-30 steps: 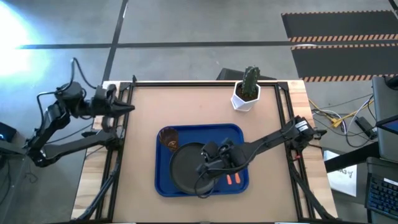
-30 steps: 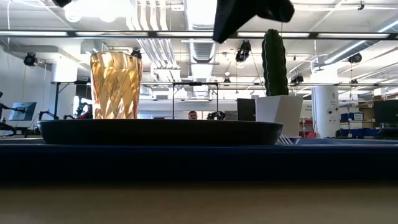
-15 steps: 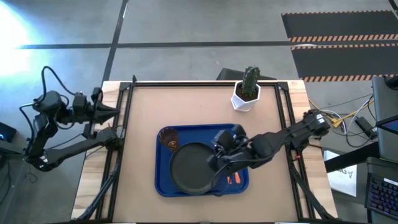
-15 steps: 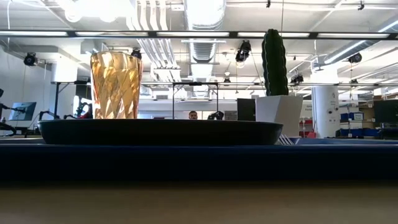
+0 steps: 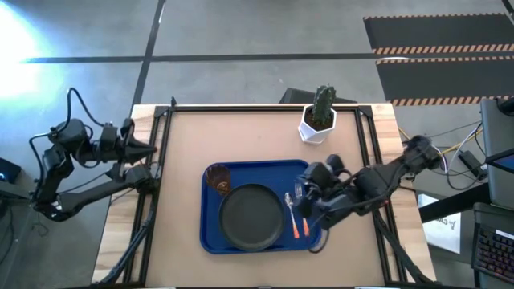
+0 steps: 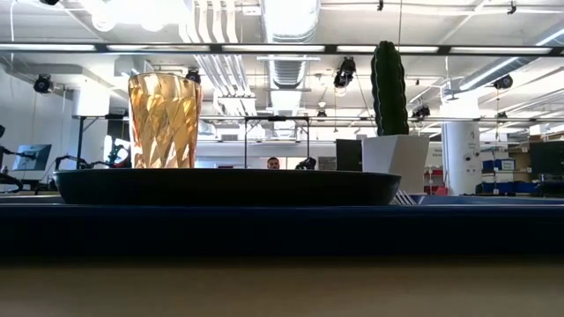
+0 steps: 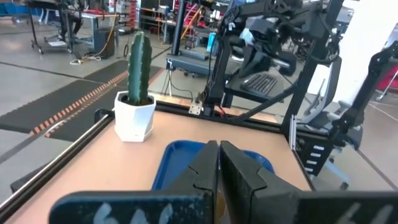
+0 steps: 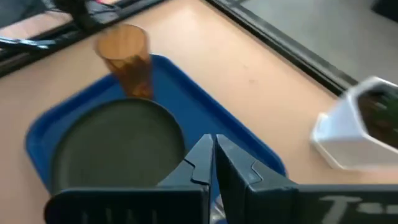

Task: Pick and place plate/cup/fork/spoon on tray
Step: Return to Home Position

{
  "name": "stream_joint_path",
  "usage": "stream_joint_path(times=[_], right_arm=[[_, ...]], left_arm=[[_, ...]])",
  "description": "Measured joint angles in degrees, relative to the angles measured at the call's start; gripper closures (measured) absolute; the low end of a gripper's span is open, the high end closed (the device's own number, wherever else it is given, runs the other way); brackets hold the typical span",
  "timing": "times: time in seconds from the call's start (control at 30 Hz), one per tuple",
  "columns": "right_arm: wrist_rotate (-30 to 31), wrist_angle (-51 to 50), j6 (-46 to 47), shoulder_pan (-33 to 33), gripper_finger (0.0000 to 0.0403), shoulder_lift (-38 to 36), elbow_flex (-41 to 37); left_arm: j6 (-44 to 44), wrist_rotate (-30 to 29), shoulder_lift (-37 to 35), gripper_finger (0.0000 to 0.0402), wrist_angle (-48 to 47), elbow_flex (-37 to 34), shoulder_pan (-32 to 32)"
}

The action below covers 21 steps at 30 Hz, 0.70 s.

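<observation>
The right gripper [image 8: 213,154] has its 2 fingers pressed together with nothing between them. In the high view it hangs over the right rim of the blue tray [image 5: 210,233], touching none of the tableware. The left gripper [image 7: 219,158] is likewise closed on nothing and sits off the table's left edge, pointing across the table.

The tray lies in the middle of the table, toward its near edge. On it the dark round plate [image 5: 251,215] fills the centre. The amber cup [image 5: 218,178] stands upright in the tray's far left corner, just beside the plate's rim. The fork [image 5: 298,193] and the spoon [image 5: 290,210] lie side by side to the plate's right, orange handles toward the near edge, partly under the right gripper.

A white pot with a cactus [image 5: 320,120] stands near the far right corner, apart from the tray, with bare tan tabletop [image 5: 241,136] between them. Black rails [image 5: 157,209] run along both table sides.
</observation>
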Motion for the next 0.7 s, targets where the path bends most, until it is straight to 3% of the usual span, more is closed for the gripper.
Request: stream_joint_path(times=[0.17, 0.4, 0.5, 0.6, 0.7], right_arm=[[5.09, -6.51, 8.73, 4.51, 0.0394, -1.71, 0.00], [10.23, -5.84, 7.06, 7.92, 0.0394, -2.18, 0.02], [8.03, -6.07, 4.63, 8.21, 0.0394, -2.18, 0.85], [1.78, -5.66, 1.14, 8.18, 0.0394, -2.17, 3.25], [0.96, -3.80, 0.58, 8.33, 0.0394, -2.11, 4.99]], left_arm=[[-0.07, 0.00, -1.09, 0.0402, -2.23, 0.00, 0.01], [-0.07, 0.01, -2.44, 0.0402, -2.11, 0.07, 0.01], [-2.12, 0.03, -3.03, 0.0402, -2.11, 0.07, 0.01], [-2.99, -0.01, -3.06, 0.0402, -2.08, 0.17, 0.01], [-5.96, 0.05, -3.09, 0.0402, -2.18, 0.24, 0.01]])
